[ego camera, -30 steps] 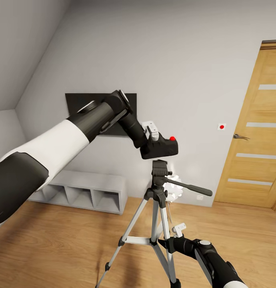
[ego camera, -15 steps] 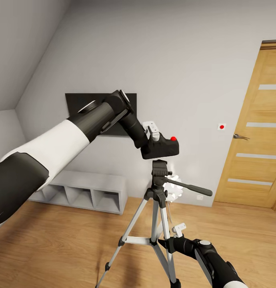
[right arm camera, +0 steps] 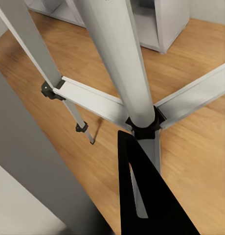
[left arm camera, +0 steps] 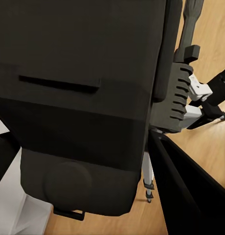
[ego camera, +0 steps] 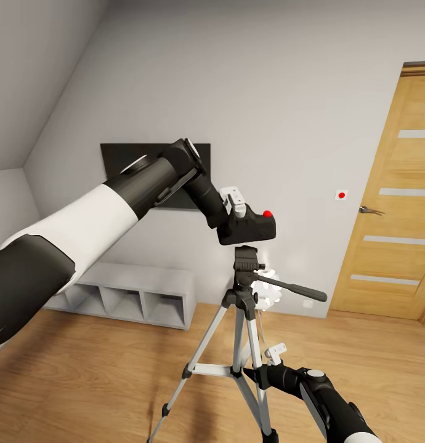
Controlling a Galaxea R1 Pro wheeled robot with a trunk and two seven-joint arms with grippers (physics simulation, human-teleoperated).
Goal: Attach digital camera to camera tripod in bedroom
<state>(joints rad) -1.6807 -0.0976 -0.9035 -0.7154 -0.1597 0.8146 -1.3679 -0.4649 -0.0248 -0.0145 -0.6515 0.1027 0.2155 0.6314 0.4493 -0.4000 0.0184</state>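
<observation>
Little has changed over the last second: between the earlier head views and the present one, the camera [ego camera: 247, 227] has crept only slightly to the right and, if anything, a touch lower, while everything else is held as it was.

Nearest, at the lower right, the right pincer [ego camera: 269, 363] is seen at the tripod [ego camera: 240, 344], level with its centre braces. In the right wrist view the central column [right arm camera: 123, 63] passes close in front of a dark finger [right arm camera: 142, 196], but whether this pincer is closed on the column or merely beside it cannot be told.

Farther off, the left pincer [ego camera: 232, 206] is clamped on the camera, which is held just above the tripod's black pan head [ego camera: 246, 259], a thin gap showing between them. In the left wrist view the camera body [left arm camera: 78, 98] is seen close up, with the tripod's ribbed head [left arm camera: 177, 95] at its side.

Beyond, the black TV [ego camera: 152, 154], the grey shelf [ego camera: 135, 294] and the wooden door [ego camera: 394, 203] stand along the far wall.

The slow drift is judged to be fine alignment; a short descent onto the head appears to be what remains.
</observation>
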